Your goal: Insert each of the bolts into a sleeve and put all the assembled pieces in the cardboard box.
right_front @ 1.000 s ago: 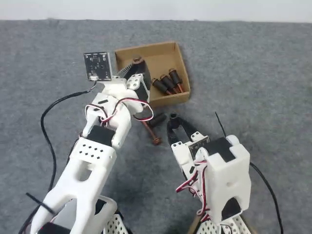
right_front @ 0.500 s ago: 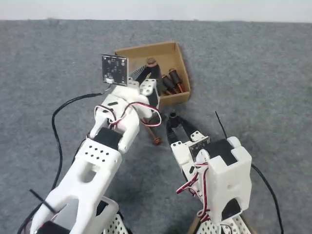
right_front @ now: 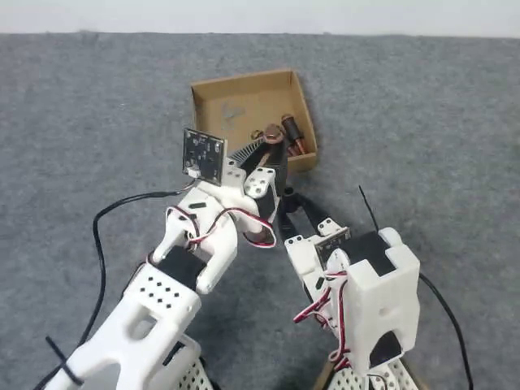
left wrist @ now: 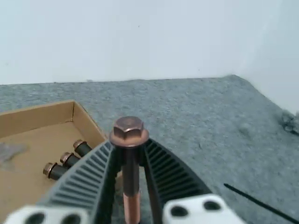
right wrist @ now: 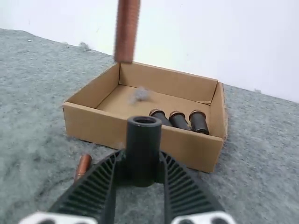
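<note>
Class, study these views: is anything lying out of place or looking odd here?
One loose bolt lies bare on the carpet on the arms' side of the cardboard box, outside it and not yet assembled. The three assembled pieces lie side by side inside the box. A greyish, crumpled scrap also lies on the floor of the box.

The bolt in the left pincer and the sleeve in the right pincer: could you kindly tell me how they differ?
The bolt is copper-coloured with a hex head; the sleeve is a black hollow tube. The left pincer holds the bolt higher, while the right pincer holds the sleeve lower. Both stand upright, each clamped.
</note>
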Motion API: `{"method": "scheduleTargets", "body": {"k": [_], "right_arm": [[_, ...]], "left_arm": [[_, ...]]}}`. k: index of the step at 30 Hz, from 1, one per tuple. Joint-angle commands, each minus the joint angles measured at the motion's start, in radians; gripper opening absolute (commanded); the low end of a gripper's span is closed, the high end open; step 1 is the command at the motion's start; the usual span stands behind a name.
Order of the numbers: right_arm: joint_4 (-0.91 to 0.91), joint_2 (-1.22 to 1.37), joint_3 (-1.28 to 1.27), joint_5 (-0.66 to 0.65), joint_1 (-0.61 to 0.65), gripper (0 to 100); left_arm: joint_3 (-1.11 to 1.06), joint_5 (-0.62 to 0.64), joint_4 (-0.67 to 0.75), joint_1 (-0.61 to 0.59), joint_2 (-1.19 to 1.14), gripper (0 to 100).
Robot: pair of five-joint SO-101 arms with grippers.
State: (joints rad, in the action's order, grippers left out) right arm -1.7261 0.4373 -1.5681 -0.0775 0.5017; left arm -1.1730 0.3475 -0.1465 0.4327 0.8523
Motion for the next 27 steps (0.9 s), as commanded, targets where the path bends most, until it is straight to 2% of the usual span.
{"method": "scheduleTargets", "body": {"k": [1,5,11,20,24,27], "right_arm": [[-0.033,-0.053,-0.031,-0.002,0.007,0.6],[-0.033,-0.053,-0.031,-0.002,0.007,0.6],[-0.033,-0.053,-0.031,-0.002,0.007,0.6],[-0.033,-0.054,-0.031,0.000,0.004,0.6],[-0.033,-0.054,-0.032,0.000,0.002,0.6],[-0.033,-0.056,-0.032,0.000,0.001,0.6]], "left_arm": [[0.008,-0.009,0.043,0.011,0.055,1],[-0.016,-0.009,0.071,0.048,0.054,1],[-0.120,-0.008,0.311,0.049,0.054,1],[-0.136,-0.009,0.328,0.051,-0.032,1],[-0.143,-0.009,0.465,0.051,-0.098,1],[-0.145,-0.009,0.480,0.048,-0.129,1]]}}
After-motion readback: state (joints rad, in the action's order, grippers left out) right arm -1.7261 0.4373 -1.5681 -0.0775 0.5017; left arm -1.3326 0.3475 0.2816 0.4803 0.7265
